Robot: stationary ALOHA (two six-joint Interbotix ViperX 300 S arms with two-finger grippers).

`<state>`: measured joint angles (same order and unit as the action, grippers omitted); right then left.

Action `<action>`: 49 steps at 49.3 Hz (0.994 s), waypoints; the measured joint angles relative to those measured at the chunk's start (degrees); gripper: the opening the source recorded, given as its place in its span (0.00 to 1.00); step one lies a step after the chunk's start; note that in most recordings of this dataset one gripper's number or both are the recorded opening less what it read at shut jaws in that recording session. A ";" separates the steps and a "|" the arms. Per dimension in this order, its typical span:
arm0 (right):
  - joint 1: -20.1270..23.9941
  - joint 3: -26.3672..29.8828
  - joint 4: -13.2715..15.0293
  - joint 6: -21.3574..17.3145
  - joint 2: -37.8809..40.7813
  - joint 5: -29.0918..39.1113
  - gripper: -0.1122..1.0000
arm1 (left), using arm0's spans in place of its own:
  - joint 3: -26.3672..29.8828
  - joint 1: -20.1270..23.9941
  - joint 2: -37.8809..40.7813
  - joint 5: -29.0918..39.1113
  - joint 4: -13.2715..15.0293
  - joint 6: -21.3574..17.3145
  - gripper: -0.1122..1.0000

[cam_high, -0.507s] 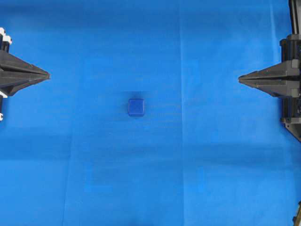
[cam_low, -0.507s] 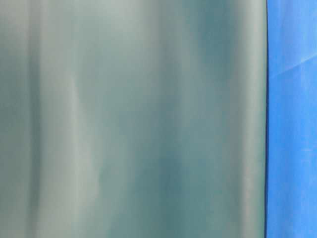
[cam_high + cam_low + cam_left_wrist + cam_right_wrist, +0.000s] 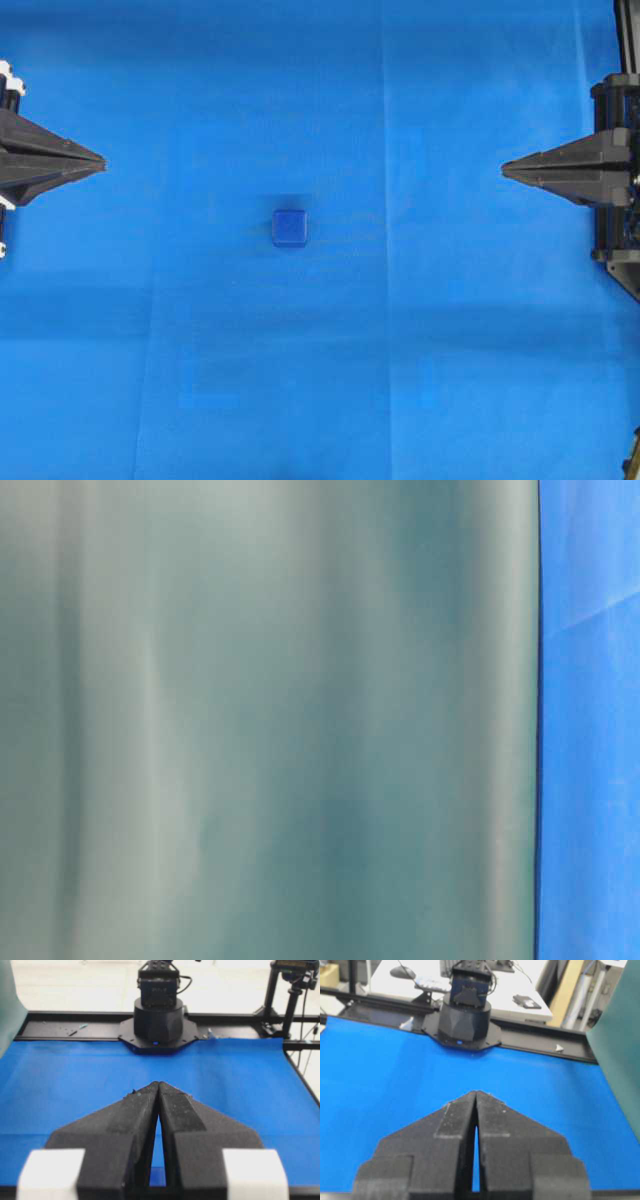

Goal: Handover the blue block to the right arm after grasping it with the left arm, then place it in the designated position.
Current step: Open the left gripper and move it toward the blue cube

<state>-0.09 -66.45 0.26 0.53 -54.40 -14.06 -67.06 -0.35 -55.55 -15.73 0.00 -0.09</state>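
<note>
While flat on cloth [image 3: 450,330], blue block [image 3: 290,228], edges square to view

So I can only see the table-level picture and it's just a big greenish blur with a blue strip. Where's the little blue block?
Observer: The blue block sits alone near the middle of the blue cloth, seen from overhead.
Operator: Is a robot holding it?
Observer: No. The left gripper and the right gripper are at opposite edges, both well apart from it.
Operator: Are they open like mouths?
Observer: No, the wrist views show both shut, fingers pressed together at the tips.
Operator: What's the green stuff?
Observer: The right wrist view shows a green sheet standing at the cloth's edge.
</note>
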 measured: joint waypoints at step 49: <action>-1.05 0.88 -0.44 -1.58 0.44 1.49 0.99 | 0.09 -0.09 0.35 -0.97 -0.18 0.18 0.94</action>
<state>-1.14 -65.57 -0.18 -1.05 -53.96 -12.57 -66.97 -0.44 -55.20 -16.70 -0.18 0.09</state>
